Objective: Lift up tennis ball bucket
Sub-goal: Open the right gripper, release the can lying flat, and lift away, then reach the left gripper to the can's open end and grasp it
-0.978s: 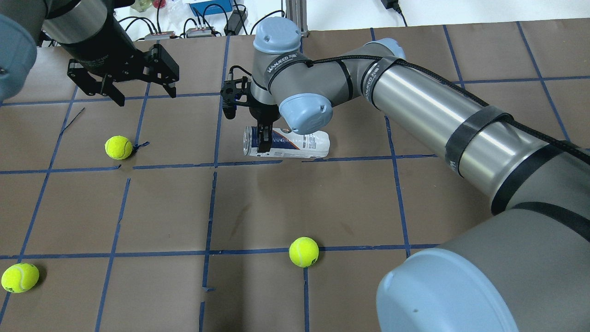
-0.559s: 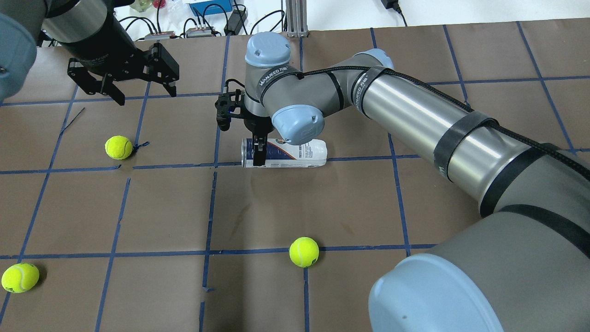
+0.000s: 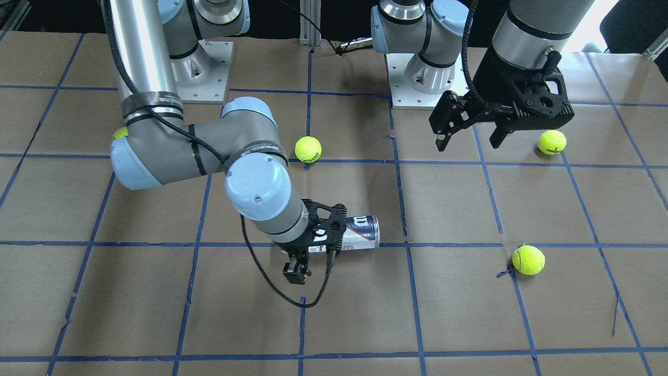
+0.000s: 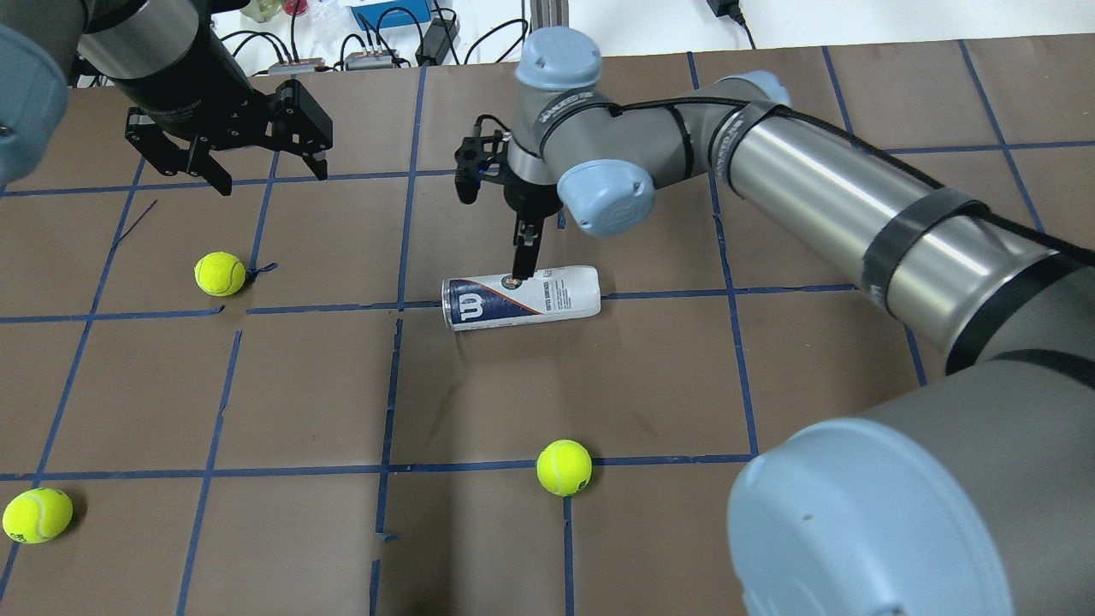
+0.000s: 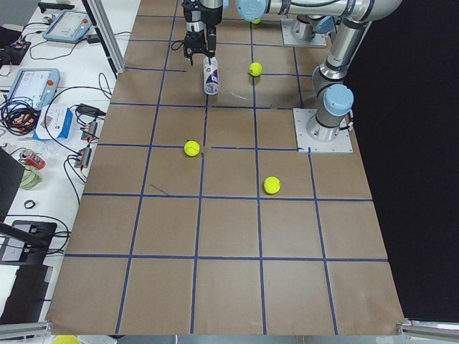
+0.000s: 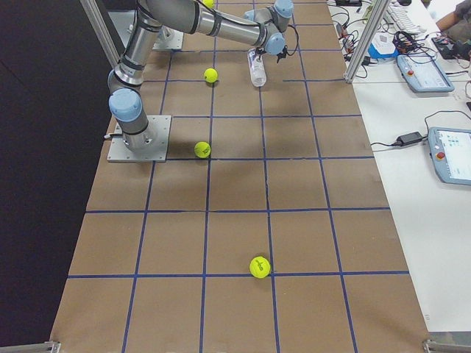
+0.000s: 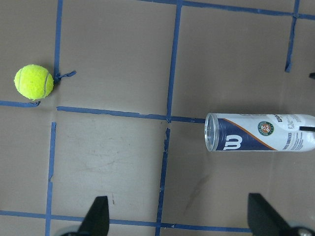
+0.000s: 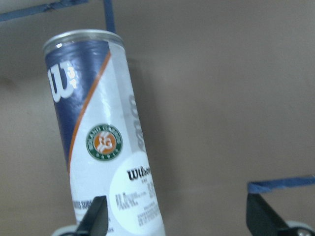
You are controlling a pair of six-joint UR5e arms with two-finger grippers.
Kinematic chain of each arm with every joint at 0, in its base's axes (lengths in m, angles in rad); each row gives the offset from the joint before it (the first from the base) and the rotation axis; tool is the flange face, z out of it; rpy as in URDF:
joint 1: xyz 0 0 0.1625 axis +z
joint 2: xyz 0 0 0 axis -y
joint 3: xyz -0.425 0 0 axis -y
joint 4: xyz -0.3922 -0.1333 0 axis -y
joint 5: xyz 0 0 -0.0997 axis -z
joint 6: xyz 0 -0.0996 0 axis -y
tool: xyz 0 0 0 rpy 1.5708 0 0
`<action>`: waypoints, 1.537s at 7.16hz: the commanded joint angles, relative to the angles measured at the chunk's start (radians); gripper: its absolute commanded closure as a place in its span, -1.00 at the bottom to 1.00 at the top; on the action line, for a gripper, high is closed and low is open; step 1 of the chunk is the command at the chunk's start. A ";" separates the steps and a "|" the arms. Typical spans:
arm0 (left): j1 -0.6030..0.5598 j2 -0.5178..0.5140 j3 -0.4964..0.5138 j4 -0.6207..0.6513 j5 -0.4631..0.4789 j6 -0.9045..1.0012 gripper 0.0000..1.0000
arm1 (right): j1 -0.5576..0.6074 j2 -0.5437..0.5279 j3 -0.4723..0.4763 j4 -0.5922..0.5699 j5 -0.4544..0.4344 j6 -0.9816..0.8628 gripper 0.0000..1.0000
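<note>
The tennis ball bucket (image 4: 520, 297) lies on its side on the brown table, open end to the left; it also shows in the front view (image 3: 361, 232). My right gripper (image 4: 523, 246) hangs over its far side, open. In the right wrist view the bucket (image 8: 101, 147) runs past the left finger (image 8: 96, 219), and the gap (image 8: 179, 219) holds part of it and bare table. My left gripper (image 4: 231, 171) is open and empty, raised at the far left. The left wrist view shows the bucket (image 7: 261, 139) at its right.
Yellow-green tennis balls lie on the table: one (image 4: 220, 273) under the left gripper, one (image 4: 564, 467) near the middle front, one (image 4: 37, 515) at the front left. Cables and boxes (image 4: 376, 34) line the far table edge.
The right gripper moved from the bucket's open end to the right and away from it. The bucket rolled slightly toward the near side and now shows its W logo. The left arm has not moved.
</note>
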 commanded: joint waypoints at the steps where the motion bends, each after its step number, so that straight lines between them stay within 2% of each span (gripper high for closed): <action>1: -0.008 0.005 0.001 0.000 -0.021 -0.007 -1.00 | -0.126 -0.109 0.003 0.202 -0.010 0.006 -1.00; 3: -0.015 0.009 -0.004 -0.001 -0.137 -0.014 -1.00 | -0.293 -0.198 0.005 0.418 -0.014 0.074 -1.00; 4: -0.015 -0.008 -0.018 -0.011 -0.208 -0.016 -1.00 | -0.353 -0.274 0.005 0.480 -0.021 0.137 -1.00; 5: -0.009 -0.023 -0.056 0.000 -0.252 -0.011 -1.00 | -0.358 -0.359 0.005 0.523 -0.082 0.250 -1.00; 6: -0.003 -0.050 -0.114 0.046 -0.312 -0.002 -1.00 | -0.357 -0.440 0.005 0.553 -0.128 0.456 -1.00; 7: -0.003 -0.127 -0.166 0.196 -0.320 -0.007 -1.00 | -0.355 -0.465 0.003 0.606 -0.126 0.636 -1.00; 8: -0.003 -0.191 -0.179 0.272 -0.339 -0.001 -1.00 | -0.330 -0.471 0.011 0.622 -0.127 0.821 -1.00; 10: -0.003 -0.285 -0.205 0.293 -0.376 0.097 -1.00 | -0.277 -0.470 0.017 0.617 -0.130 0.996 -1.00; 11: -0.003 -0.317 -0.241 0.360 -0.379 0.105 -1.00 | -0.270 -0.480 0.005 0.620 -0.167 1.051 -1.00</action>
